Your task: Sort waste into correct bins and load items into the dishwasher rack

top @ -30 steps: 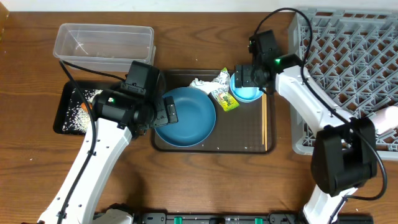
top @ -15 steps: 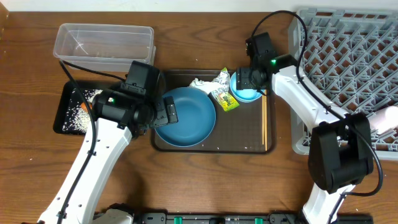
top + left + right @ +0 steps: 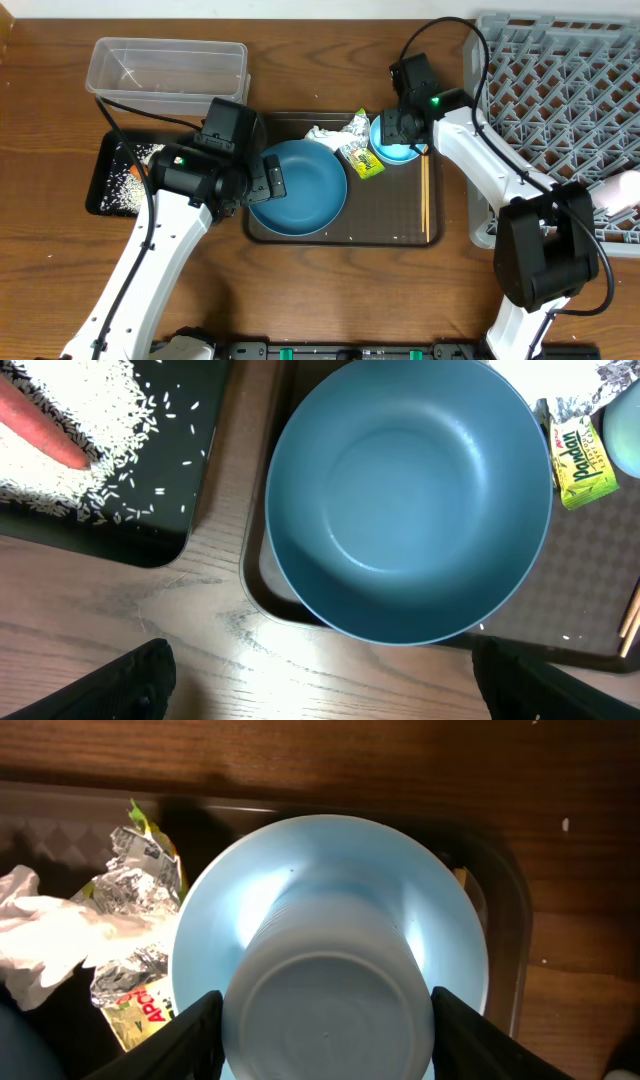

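Note:
My right gripper [image 3: 402,128] [image 3: 325,1040] is shut on a small white cup [image 3: 325,985], held upside down right over the light blue bowl [image 3: 400,153] [image 3: 445,920] on the brown tray. The crumpled white tissue [image 3: 325,134] [image 3: 45,945] and the silver and yellow-green wrapper [image 3: 362,158] [image 3: 125,890] lie left of the bowl. My left gripper [image 3: 262,182] [image 3: 335,685] is open and empty at the near-left edge of the dark blue plate [image 3: 305,188] [image 3: 410,500]. The chopsticks [image 3: 424,195] lie at the tray's right side.
The brown serving tray [image 3: 390,218] is in the middle. The black tray [image 3: 100,195] [image 3: 150,520] on the left holds rice [image 3: 90,400] and a carrot [image 3: 40,425]. The clear tub [image 3: 165,65] stands behind it. The grey rack [image 3: 560,90] is at right with a pale object [image 3: 622,190] in it.
My right wrist has shifted slightly to the left over the bowl. The left arm and the plate have not moved.

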Robot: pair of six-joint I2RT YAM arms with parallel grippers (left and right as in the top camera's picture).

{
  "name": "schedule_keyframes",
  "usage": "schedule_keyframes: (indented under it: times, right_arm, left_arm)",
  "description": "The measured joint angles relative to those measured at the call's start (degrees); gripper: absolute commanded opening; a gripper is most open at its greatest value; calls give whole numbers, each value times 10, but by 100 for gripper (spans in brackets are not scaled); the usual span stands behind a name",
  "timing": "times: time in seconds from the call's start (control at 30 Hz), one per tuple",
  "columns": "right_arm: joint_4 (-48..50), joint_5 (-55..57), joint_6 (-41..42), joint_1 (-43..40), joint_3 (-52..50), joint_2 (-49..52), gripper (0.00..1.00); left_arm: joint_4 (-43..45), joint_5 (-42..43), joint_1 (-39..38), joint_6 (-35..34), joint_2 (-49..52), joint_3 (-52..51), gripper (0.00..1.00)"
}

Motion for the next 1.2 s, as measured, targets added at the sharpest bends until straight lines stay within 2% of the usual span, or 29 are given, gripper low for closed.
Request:
schedule_keyframes:
  times: [0.07,0.13,0.47,0.73,0.9,1.2]
  right_arm:
    - [0,2,0,0,0,0,52]
    - [-5,3,0,0,3,0,44]
    - [-86,6,0,-4,93,-7,45]
    - [-157,13,-4,-41,183,-58,46]
    - [-186,34,-9,-130,207,-98,45]
    - [-210,43,-19,-395,210,-126,45]
  left_arm:
    - [0,0,0,0,0,0,98]
    - [0,0,0,0,0,0,98]
    - [0,0,0,0,0,0,98]
    - [0,0,0,0,0,0,98]
    - [0,0,0,0,0,0,98]
    - [0,0,0,0,0,0,98]
